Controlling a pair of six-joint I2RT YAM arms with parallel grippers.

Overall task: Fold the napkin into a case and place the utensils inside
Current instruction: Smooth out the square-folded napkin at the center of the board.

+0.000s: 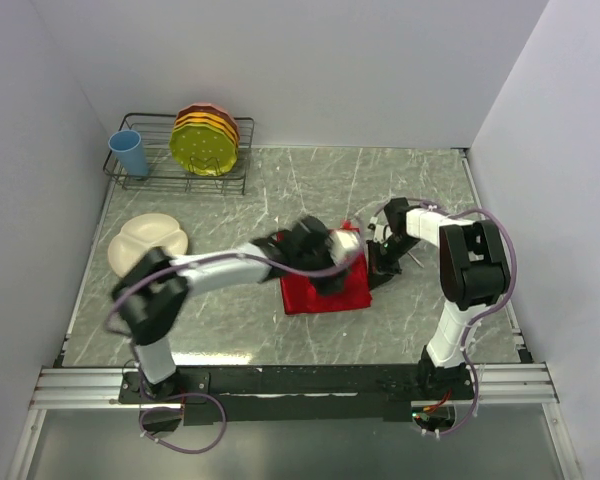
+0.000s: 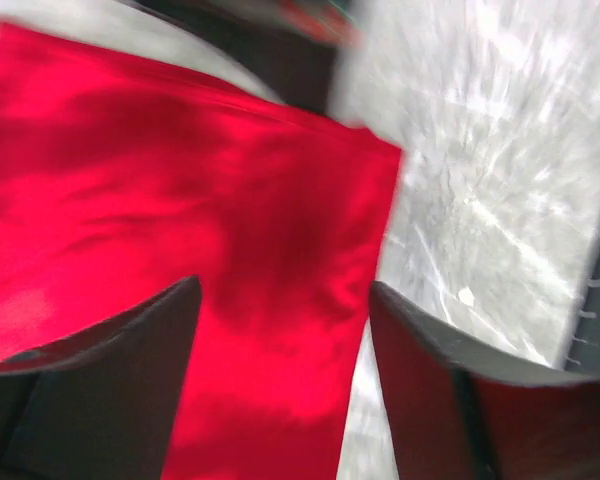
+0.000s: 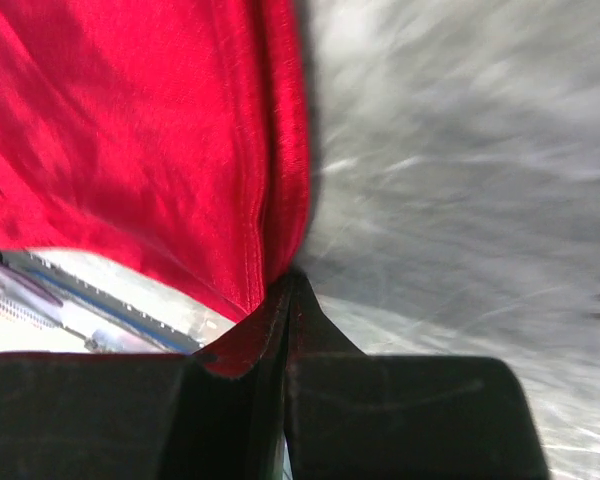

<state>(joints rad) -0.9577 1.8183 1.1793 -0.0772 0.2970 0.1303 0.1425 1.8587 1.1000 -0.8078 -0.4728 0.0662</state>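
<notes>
A red satin napkin (image 1: 325,290) lies in a folded, roughly rectangular block near the middle of the grey marbled tabletop (image 1: 230,320). Both arms reach in to it from opposite sides.

The right gripper (image 3: 290,290) is at the napkin's right edge. Its jaws are closed on a pinch of red cloth, which rises out of them in a fold.

The left gripper (image 2: 285,300) moves over the napkin from the left side, jaws apart and holding nothing. The napkin's near edge runs lengthwise between them, with cloth under one jaw and bare tabletop under the other.

Judging by this, the right arm anchors the cloth. The left arm is moving fast above the cloth.

The utensils cannot be made out near the napkin.
</notes>
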